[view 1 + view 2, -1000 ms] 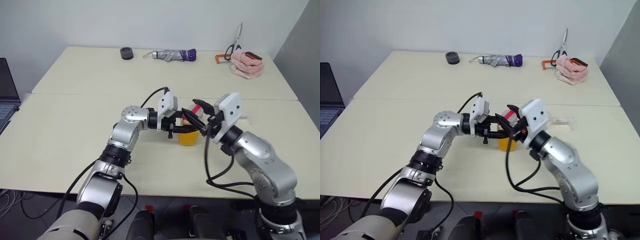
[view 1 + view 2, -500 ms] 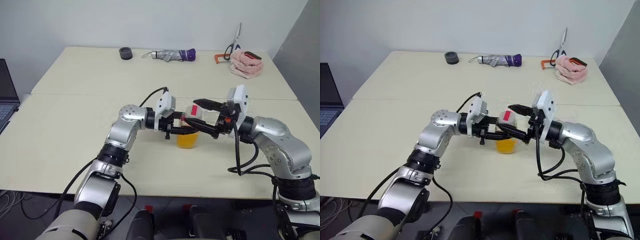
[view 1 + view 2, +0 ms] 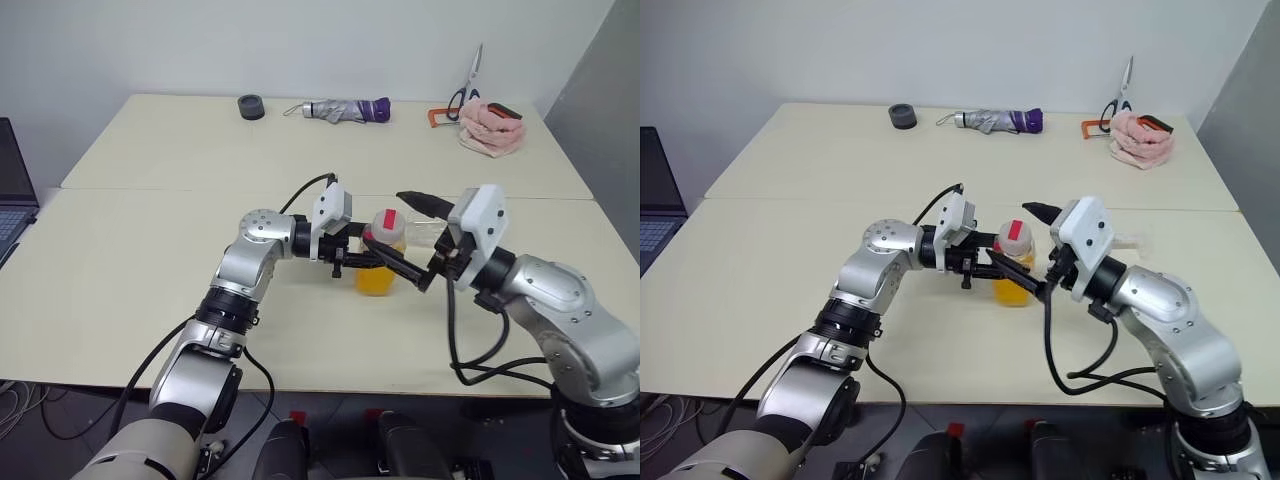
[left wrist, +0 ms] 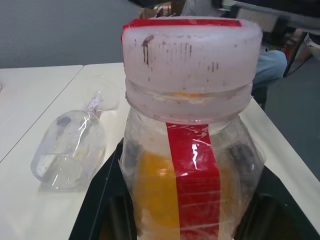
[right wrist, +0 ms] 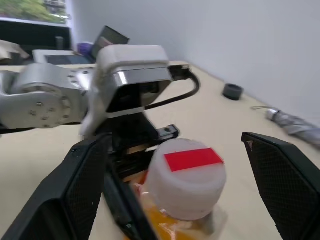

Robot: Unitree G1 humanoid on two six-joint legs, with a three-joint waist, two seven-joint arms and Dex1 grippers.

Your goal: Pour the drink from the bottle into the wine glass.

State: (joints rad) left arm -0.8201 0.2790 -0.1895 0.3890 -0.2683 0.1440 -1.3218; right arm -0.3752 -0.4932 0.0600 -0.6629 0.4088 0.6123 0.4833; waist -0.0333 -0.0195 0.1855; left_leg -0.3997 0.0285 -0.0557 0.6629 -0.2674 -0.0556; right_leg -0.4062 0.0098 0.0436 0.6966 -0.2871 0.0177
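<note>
The bottle (image 3: 381, 258) stands upright near the table's middle, with a white cap (image 5: 187, 182) marked red and a red label strip (image 4: 192, 170). The orange drink (image 3: 376, 279) fills its lower part. My left gripper (image 3: 372, 262) reaches in from the left and is shut on the bottle's body. My right gripper (image 3: 410, 240) hovers just right of the cap, open wide, its fingers (image 5: 85, 190) standing off on either side of the cap without touching it. The wine glass (image 4: 70, 150) lies on its side on the table just beyond the bottle, partly hidden behind my right gripper.
Along the far edge lie a black tape roll (image 3: 252, 105), a folded umbrella (image 3: 345, 109), scissors (image 3: 470, 85) and a pink cloth (image 3: 492, 125). A laptop (image 3: 12, 190) sits at the left edge. A seam (image 3: 150, 189) runs across the table.
My right gripper has opened from narrow to wide at the cap, and its arm has swung out and back in beside the bottle. The left gripper and bottle have stayed put.
</note>
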